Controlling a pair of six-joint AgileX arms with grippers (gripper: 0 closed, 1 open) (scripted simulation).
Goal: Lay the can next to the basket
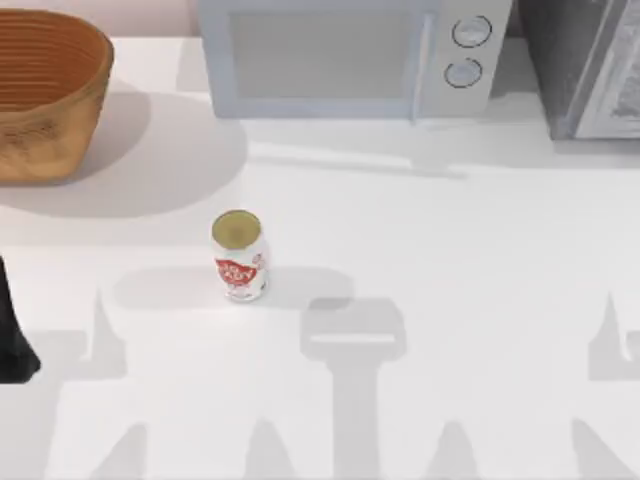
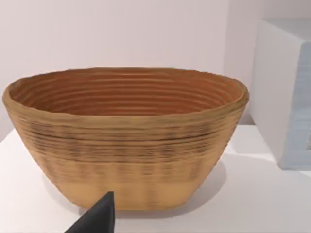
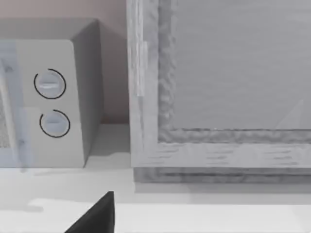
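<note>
Top view: the can is seen upright on the white tabletop, left of centre and well apart from the basket at the far left corner; a microwave is set along the far edge. Left wrist view: the basket is faced, with one dark fingertip of the left hand seen; its state cannot be told. Right wrist view: the microwave and a grey cabinet are faced; the right hand's state cannot be told.

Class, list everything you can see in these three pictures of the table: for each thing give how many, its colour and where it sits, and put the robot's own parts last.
can: one, white with a red label and dull gold top, standing upright on the table left of centre, apart from the basket.
basket: one, orange-brown wicker, back left corner.
microwave: one, pale grey with two round knobs, back centre.
cabinet: one, grey, back right corner, beside the microwave.
table: one, white.
left arm: one, black, at the table's left edge.
</note>
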